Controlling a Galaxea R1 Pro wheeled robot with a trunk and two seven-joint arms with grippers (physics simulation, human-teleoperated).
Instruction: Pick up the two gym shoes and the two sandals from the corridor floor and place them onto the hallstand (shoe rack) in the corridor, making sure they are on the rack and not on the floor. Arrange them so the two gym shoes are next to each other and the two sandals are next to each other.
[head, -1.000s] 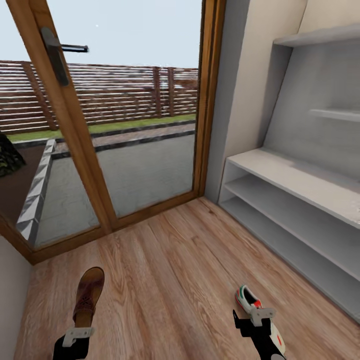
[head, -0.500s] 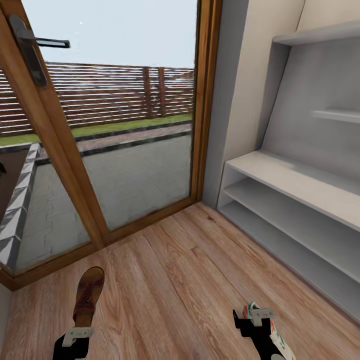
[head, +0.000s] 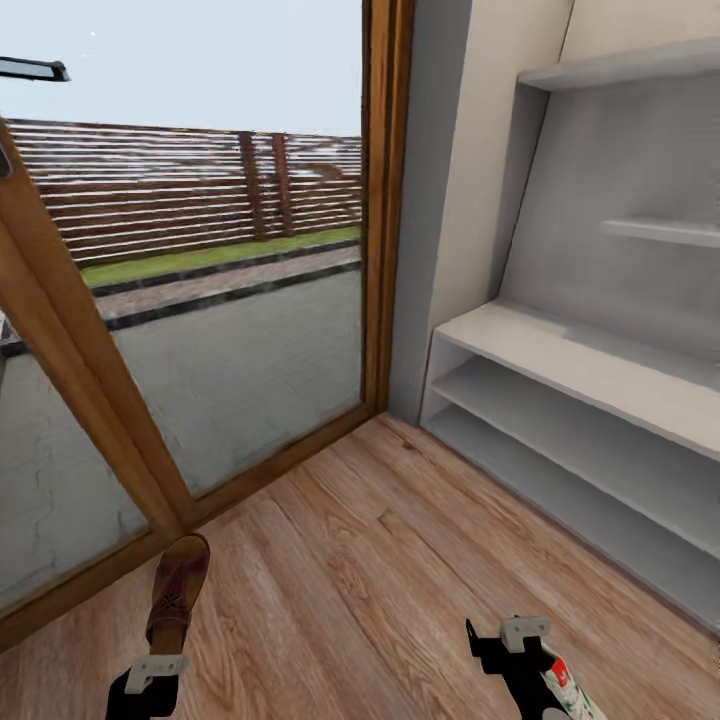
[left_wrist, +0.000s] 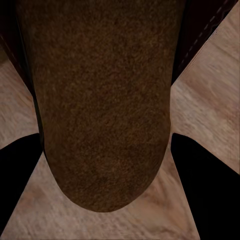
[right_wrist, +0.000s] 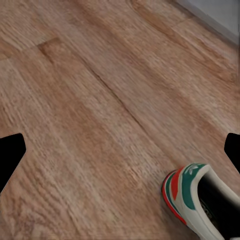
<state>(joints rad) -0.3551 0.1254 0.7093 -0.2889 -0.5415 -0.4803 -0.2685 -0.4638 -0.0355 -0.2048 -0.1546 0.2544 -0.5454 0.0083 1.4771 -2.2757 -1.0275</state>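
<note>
My left gripper (head: 158, 655) at the bottom left of the head view is shut on a dark brown sandal (head: 178, 588), which points forward above the wood-plank floor (head: 380, 560). In the left wrist view the sandal (left_wrist: 105, 100) sits between both dark fingers. My right gripper (head: 508, 640) at the bottom right is open and holds nothing. A white gym shoe (head: 566, 688) with green and red marks lies on the floor just behind it, and its heel end (right_wrist: 200, 200) appears near one finger. At the right stands a pale grey rack (head: 580, 360) with two open tiers.
Two grey wall shelves (head: 660, 230) hang above the rack at different heights; no letters show on it. A wooden-framed glass door (head: 250, 300) fills the left, with a paved yard and a fence outside. The door frame post (head: 385, 200) meets the wall beside the rack's end.
The whole picture has slid left as the camera turned right, so the door handle has nearly left the view. The gym shoe now sits lower, partly behind my right gripper. Both grippers hold their places.
</note>
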